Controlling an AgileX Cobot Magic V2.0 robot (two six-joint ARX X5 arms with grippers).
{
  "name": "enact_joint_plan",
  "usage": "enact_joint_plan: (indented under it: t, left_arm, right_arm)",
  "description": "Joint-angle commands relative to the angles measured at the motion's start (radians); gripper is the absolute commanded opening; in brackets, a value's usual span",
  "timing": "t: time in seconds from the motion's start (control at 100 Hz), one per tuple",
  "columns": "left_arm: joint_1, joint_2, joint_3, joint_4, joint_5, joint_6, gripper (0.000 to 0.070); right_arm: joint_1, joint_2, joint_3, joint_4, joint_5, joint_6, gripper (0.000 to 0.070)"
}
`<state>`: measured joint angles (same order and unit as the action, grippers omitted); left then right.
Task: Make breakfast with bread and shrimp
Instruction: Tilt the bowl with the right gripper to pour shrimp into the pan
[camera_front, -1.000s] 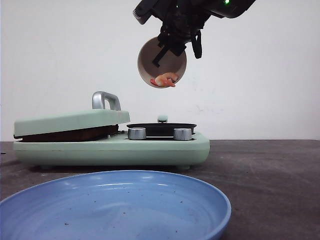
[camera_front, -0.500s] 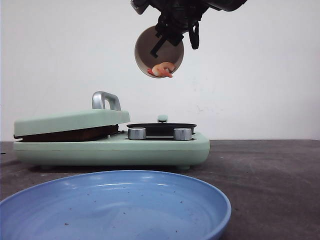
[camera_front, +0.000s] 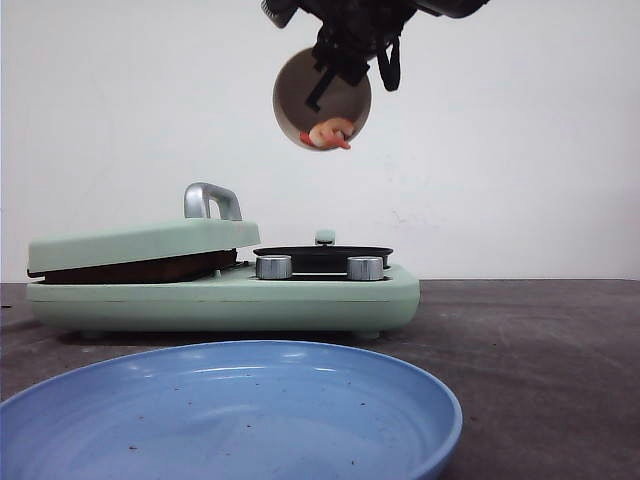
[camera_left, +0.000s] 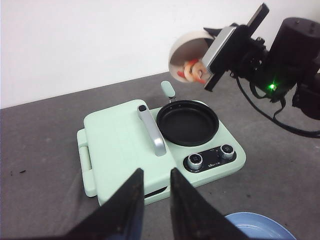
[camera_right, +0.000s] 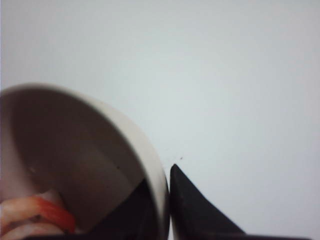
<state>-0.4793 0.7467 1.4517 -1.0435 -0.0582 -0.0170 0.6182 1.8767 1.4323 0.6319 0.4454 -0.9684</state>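
Note:
My right gripper (camera_front: 335, 72) is shut on the rim of a small white bowl (camera_front: 320, 95) and holds it tipped on its side, high above the black round pan (camera_front: 322, 254). Pink-orange shrimp (camera_front: 328, 133) lie at the bowl's low edge. The left wrist view shows the bowl (camera_left: 182, 47) with the shrimp (camera_left: 192, 71) above the far side of the pan (camera_left: 187, 122). In the right wrist view the rim (camera_right: 152, 170) sits between the fingers, with shrimp (camera_right: 35, 220) inside. My left gripper (camera_left: 156, 174) is open and empty, in front of the appliance. The bread is hidden.
The mint-green cooker (camera_front: 220, 290) has its lid (camera_left: 117, 145) closed, with a silver handle (camera_left: 152, 132) and two knobs (camera_front: 274, 267). A blue plate (camera_front: 230, 415) sits in front, nearest the camera. Dark table (camera_front: 530, 340) stretches to the right.
My right gripper has lifted the tipped bowl a little higher. The shrimp stay in the bowl. The left gripper shows no earlier view.

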Motion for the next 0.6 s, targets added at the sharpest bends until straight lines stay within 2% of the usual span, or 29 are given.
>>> enact_joint_plan:
  t: [0.0,0.24,0.36,0.59]
  left_arm:
    - [-0.005,0.005,0.017,0.012,-0.006,0.005,0.0010]
    - [-0.005,0.003,0.017,0.012,-0.006,0.005,0.0010]
    - [-0.005,0.003,0.017,0.012,-0.006,0.002,0.0010]
    - [-0.005,0.003,0.017,0.012,-0.005,0.002,0.0010]
  right_arm:
    - [0.007,0.012,0.036,0.018,0.008,-0.009,0.0000]
    - [0.003,0.012,0.054,-0.032,0.019,-0.014,0.0000]
    - [-0.008,0.012,0.054,-0.088,0.019,0.023,0.0000]
    - [-0.026,0.020,0.054,-0.095,0.020,0.040,0.0000]
